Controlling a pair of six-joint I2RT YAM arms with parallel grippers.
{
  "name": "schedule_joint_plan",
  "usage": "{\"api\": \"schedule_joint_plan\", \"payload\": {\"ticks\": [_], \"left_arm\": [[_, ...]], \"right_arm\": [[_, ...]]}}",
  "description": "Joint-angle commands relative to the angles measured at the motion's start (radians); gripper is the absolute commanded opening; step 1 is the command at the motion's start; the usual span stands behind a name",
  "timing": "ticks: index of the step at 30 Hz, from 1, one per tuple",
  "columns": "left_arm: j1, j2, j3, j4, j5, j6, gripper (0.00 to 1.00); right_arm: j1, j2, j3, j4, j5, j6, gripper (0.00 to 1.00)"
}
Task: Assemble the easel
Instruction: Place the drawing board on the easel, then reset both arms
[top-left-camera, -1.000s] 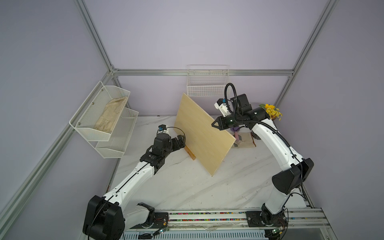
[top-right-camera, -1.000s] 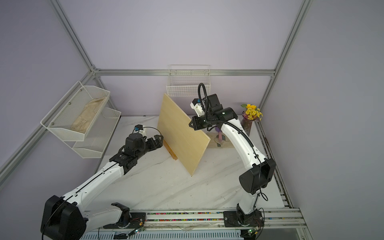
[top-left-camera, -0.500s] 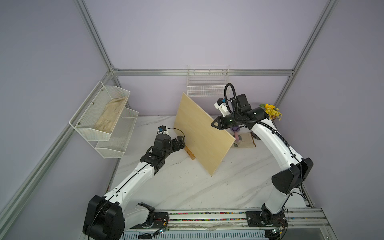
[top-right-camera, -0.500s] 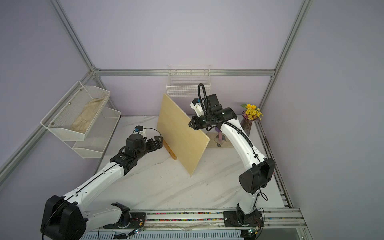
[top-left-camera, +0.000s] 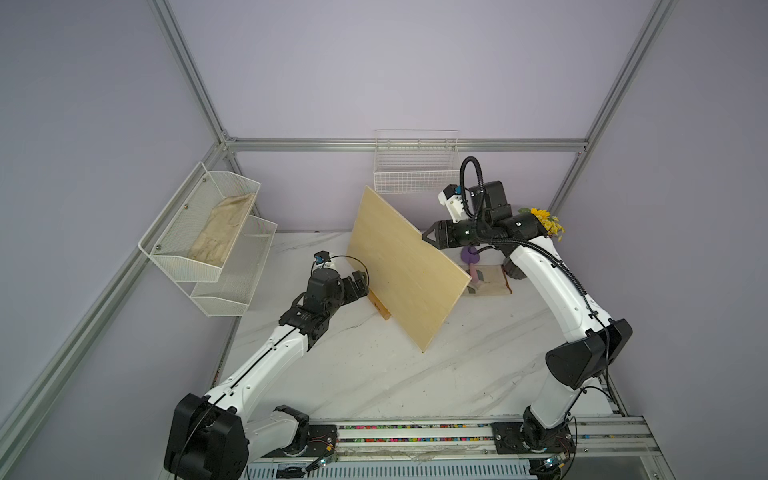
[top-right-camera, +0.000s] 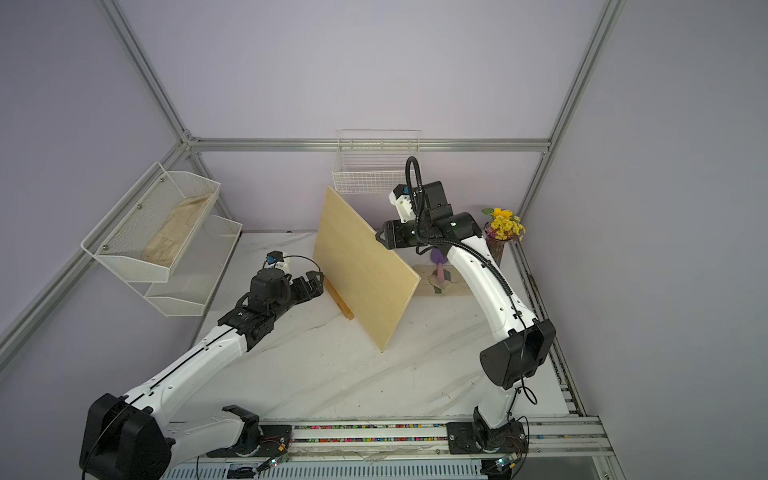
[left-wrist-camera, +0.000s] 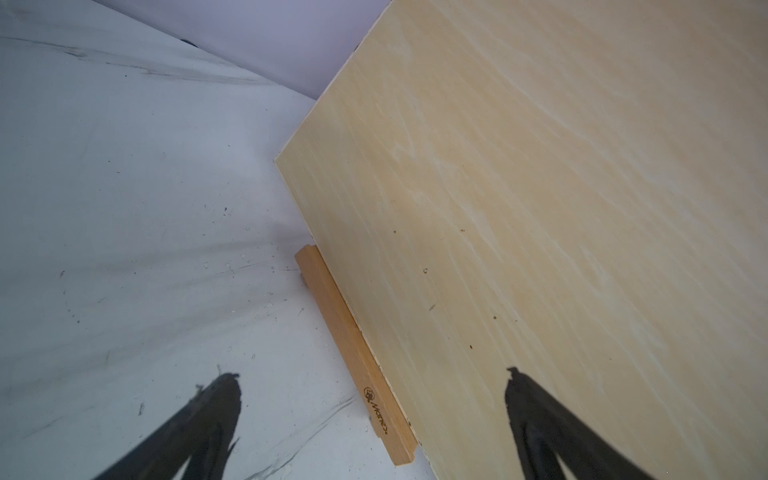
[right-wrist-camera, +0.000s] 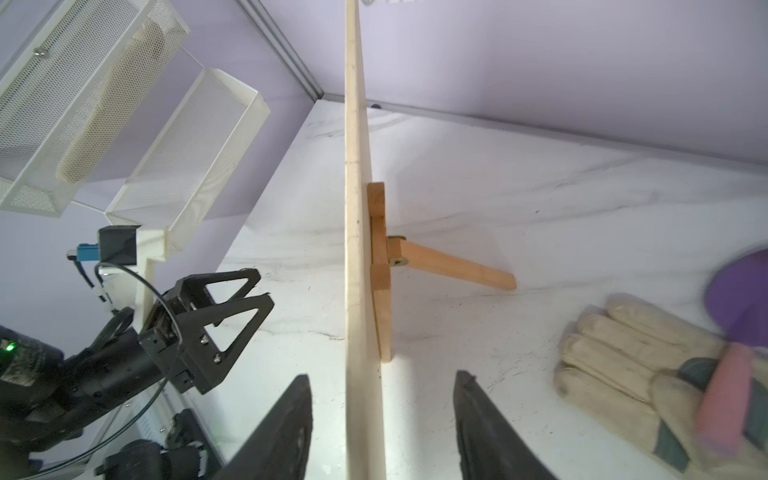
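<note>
The orange-brown easel (right-wrist-camera: 449, 266) stands on the table with its back leg spread out. Its ledge bar (left-wrist-camera: 353, 353) shows in both top views (top-left-camera: 380, 305) (top-right-camera: 340, 303). A large pale wooden board (top-left-camera: 403, 266) (top-right-camera: 361, 266) sits on that ledge and leans back on the easel. My right gripper (right-wrist-camera: 384, 376) (top-left-camera: 428, 237) is open, and its jaws straddle the board's top edge (right-wrist-camera: 357, 208) with a gap on each side. My left gripper (left-wrist-camera: 370, 374) (top-left-camera: 359, 282) is open and empty, just in front of the ledge bar.
White mesh shelves (top-left-camera: 208, 232) with a folded cloth hang on the left wall. A wire basket (top-left-camera: 415, 166) hangs on the back wall. Behind the board lie a work glove (right-wrist-camera: 623, 353) and a purple and pink trowel (top-left-camera: 471, 257), beside a vase of yellow flowers (top-right-camera: 505, 224).
My right gripper was shut on the board's top edge and has opened. The board stays leaning on the easel. The left arm has hardly moved.
</note>
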Motion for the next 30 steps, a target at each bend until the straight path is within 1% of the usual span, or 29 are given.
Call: {"api": "schedule_joint_plan", "payload": {"ticks": [1,3,5,8,9,10,12,14,15,17,19,21,22,24,27,29,30], "left_arm": [[0.014,-0.025,-0.003,-0.035,-0.084,0.024,1.0],[0.035,-0.027,0.0,-0.067,-0.136,0.016,1.0],[0.068,-0.028,-0.002,-0.08,-0.169,0.029,1.0],[0.122,-0.007,-0.002,-0.11,-0.275,0.048,1.0],[0.139,0.001,-0.004,-0.116,-0.315,0.047,1.0],[0.152,0.007,-0.014,-0.101,-0.348,0.072,1.0],[0.159,0.017,-0.047,-0.045,-0.423,0.143,1.0],[0.162,0.028,-0.091,0.044,-0.474,0.223,1.0],[0.166,0.038,-0.109,0.088,-0.497,0.259,1.0],[0.175,0.056,-0.138,0.146,-0.543,0.291,1.0],[0.189,0.079,-0.183,0.253,-0.54,0.353,1.0],[0.193,0.101,-0.235,0.374,-0.547,0.42,1.0],[0.194,0.117,-0.265,0.453,-0.549,0.472,1.0],[0.196,0.145,-0.31,0.578,-0.528,0.541,1.0],[0.204,0.204,-0.369,0.766,-0.491,0.587,1.0],[0.211,0.258,-0.415,0.912,-0.439,0.627,1.0],[0.211,0.283,-0.431,0.979,-0.433,0.655,1.0]], "right_arm": [[-0.061,-0.093,0.033,0.035,0.131,0.045,0.73],[-0.109,-0.131,-0.001,0.052,0.195,0.073,0.77],[-0.139,-0.177,-0.065,0.076,0.299,0.105,0.84],[-0.157,-0.28,-0.265,0.164,0.481,0.14,0.95],[-0.162,-0.326,-0.369,0.223,0.546,0.151,0.97],[-0.163,-0.369,-0.492,0.286,0.609,0.156,0.97],[-0.166,-0.446,-0.673,0.38,0.714,0.184,0.97],[-0.167,-0.493,-0.818,0.483,0.743,0.191,0.97],[-0.166,-0.506,-0.89,0.539,0.767,0.191,0.97],[-0.167,-0.504,-1.013,0.639,0.879,0.183,0.97],[-0.168,-0.487,-1.143,0.798,0.953,0.119,0.97],[-0.173,-0.462,-1.248,0.966,0.98,0.051,0.97],[-0.185,-0.438,-1.289,1.056,0.972,0.009,0.97],[-0.208,-0.389,-1.332,1.146,1.01,-0.003,0.97],[-0.245,-0.324,-1.416,1.303,0.955,-0.016,0.97],[-0.27,-0.303,-1.482,1.437,0.882,-0.042,0.97],[-0.279,-0.29,-1.515,1.513,0.845,-0.061,0.97]]}}
